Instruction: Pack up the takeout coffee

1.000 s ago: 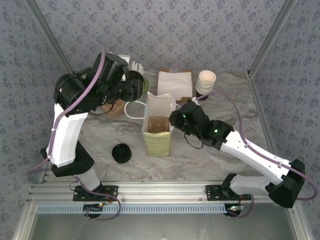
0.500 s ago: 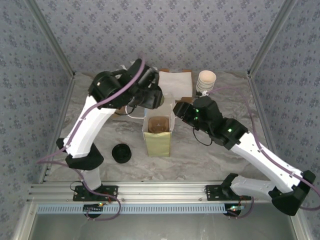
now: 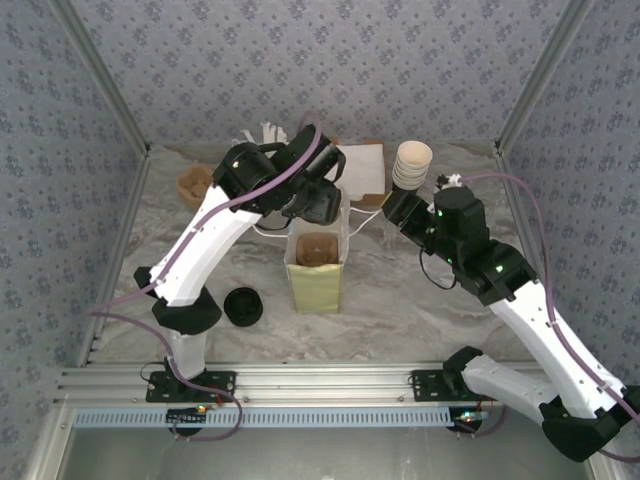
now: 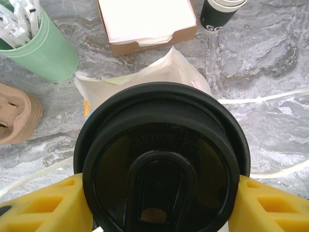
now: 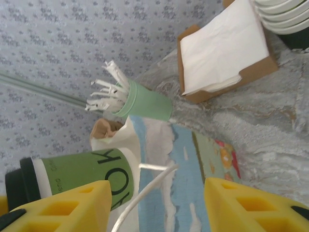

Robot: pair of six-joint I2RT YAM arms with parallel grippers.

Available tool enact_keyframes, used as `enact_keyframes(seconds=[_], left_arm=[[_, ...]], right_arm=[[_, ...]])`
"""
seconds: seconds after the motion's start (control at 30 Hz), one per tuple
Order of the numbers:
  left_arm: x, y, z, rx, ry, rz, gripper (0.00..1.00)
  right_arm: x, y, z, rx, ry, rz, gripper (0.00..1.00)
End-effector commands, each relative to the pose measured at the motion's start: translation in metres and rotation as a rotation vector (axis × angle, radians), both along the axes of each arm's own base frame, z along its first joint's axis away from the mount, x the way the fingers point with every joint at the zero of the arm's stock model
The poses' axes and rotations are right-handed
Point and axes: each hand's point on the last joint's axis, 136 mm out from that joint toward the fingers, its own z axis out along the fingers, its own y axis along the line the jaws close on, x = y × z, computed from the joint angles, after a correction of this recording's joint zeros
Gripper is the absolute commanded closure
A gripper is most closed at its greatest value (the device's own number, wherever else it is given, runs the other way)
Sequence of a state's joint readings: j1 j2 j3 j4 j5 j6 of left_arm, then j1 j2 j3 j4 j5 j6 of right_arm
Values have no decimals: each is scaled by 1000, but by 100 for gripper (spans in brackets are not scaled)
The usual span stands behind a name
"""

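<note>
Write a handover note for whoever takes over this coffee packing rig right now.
Left claw: shut on the takeout coffee, holding it above the back rim of the paper bag.
Right claw: open, holding nothing, off to the bag's right.
Done: cup is picked up and at the bag, which stands upright with its mouth open.
To do: lower the cup into the bag, let go, pull the arm clear.
</note>
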State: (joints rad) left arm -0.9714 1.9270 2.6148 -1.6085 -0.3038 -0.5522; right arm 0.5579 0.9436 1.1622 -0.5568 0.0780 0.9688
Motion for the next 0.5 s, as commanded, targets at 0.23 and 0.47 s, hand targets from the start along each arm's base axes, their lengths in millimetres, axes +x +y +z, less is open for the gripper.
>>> enact_keyframes(seconds=[0.23, 0.47], left_arm=[[-8, 22, -45, 191, 157, 25, 44], [2, 21, -56, 201, 184, 61, 48]], right_arm=[[29, -4, -9, -31, 14, 92, 45], [66, 14, 0, -40, -23, 214, 41]])
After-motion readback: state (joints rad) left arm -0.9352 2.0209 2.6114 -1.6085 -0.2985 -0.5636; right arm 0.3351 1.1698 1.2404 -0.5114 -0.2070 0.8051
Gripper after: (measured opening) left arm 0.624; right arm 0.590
